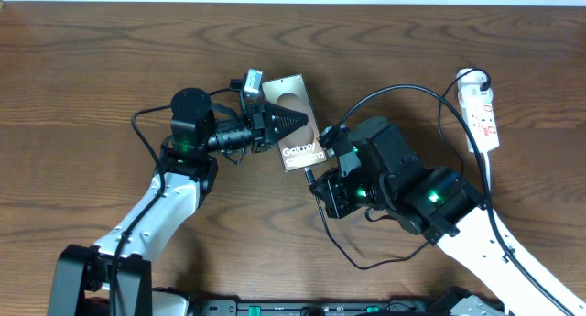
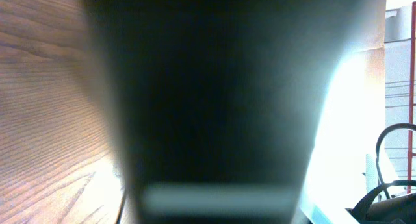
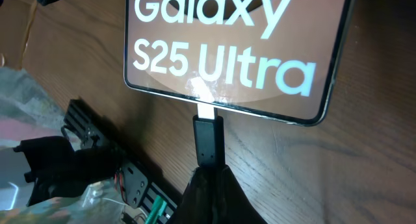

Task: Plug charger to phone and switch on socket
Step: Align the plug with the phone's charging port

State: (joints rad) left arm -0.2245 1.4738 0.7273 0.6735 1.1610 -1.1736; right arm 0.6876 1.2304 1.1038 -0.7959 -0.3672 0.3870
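The phone [image 1: 298, 124] is held tilted above the wooden table, "Galaxy" lettering up. My left gripper [image 1: 282, 122] reaches over its left side and is shut on it; in the left wrist view the phone [image 2: 214, 107] is a dark blur down the middle of the frame. My right gripper [image 1: 314, 174] sits just below the phone's lower edge, shut on the charger plug [image 3: 209, 138]. The plug's metal tip meets the bottom edge of the phone [image 3: 247, 49]; how deep it sits I cannot tell. My right gripper [image 3: 211, 178] is dark and close to the lens. The white socket [image 1: 482, 114] lies at the far right.
The thin black charger cable [image 1: 403, 89] arcs from the socket towards my right arm, and another loop [image 1: 366, 261] lies on the table near the front. Black hardware [image 3: 97, 159] shows at the lower left of the right wrist view.
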